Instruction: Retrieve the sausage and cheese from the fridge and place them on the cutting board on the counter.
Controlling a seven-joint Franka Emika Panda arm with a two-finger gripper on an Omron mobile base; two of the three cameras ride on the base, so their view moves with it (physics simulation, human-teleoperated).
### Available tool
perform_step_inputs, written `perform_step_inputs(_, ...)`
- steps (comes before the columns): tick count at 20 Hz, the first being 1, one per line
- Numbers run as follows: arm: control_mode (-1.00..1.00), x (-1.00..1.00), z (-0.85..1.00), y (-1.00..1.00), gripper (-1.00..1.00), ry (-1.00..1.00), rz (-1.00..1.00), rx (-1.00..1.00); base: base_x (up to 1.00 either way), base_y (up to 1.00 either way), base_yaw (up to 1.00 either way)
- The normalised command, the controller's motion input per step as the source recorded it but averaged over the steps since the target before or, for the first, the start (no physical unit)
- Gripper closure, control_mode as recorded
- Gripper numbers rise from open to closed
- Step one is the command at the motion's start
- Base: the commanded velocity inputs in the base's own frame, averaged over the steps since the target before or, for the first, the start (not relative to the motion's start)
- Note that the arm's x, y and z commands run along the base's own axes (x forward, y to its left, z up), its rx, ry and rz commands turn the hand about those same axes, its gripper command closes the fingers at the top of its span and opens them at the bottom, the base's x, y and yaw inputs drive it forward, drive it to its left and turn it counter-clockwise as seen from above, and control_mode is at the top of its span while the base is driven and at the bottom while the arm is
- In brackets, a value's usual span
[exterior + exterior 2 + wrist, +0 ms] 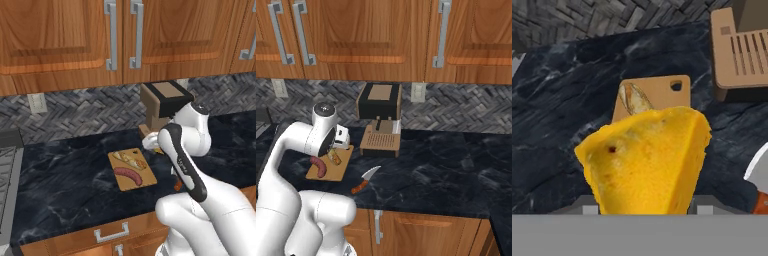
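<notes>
Two foods already lay on the cutting board (132, 169) in your left base view: the sausage (128, 174) along the near half and a pale bread-like piece (129, 159) toward the wall. That left the board's right side, nearest the arm, as the free patch, which I judge is why you had the arm reaching in from there. The board sat flat on the counter (65, 185), to the left of the coffee machine (161, 107), and the arm's white links hid the hand itself.

From the right base view, you could see the sausage (318, 167) at the board's (331, 172) near edge, with the arm's wrist over the far end, so the approach came from above rather than sliding across. A knife (365, 180) lay on the counter (446, 165) just beside the board, apart from it; worth keeping the descent off that side.

Looking along the hand, the cheese (647, 160) was a yellow-orange wedge close against the lens with the gripper (644, 209) clamped on its lower part. It hung above the board (657, 97), not touching it, and the bread piece (633, 100) peeked out beyond it. Holding it high like that let you clear the bread before lowering, I would say. The fridge was no longer needed for this item; only the set-down remained.
</notes>
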Motion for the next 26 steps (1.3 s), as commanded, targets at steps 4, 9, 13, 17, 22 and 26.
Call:
perform_step_inputs(4,-1.00,0.12,-0.39,0.16,1.00,0.03,-0.12,0.00,0.00,0.00,0.00)
perform_step_inputs(9,-1.00,0.32,-0.23,0.02,1.00,0.01,-0.10,0.00,0.00,0.00,0.00)
perform_step_inputs(13,-1.00,0.31,-0.20,0.00,1.00,0.01,-0.08,0.00,0.00,0.00,0.00)
perform_step_inputs(17,-1.00,0.27,-0.17,0.00,1.00,0.02,-0.04,0.00,0.00,0.00,0.00)
perform_step_inputs(22,-1.00,0.22,-0.12,0.00,1.00,0.01,-0.01,0.00,0.00,0.00,0.00)
perform_step_inputs(26,-1.00,0.24,-0.09,0.00,1.00,0.05,0.00,0.00,0.00,0.00,0.00)
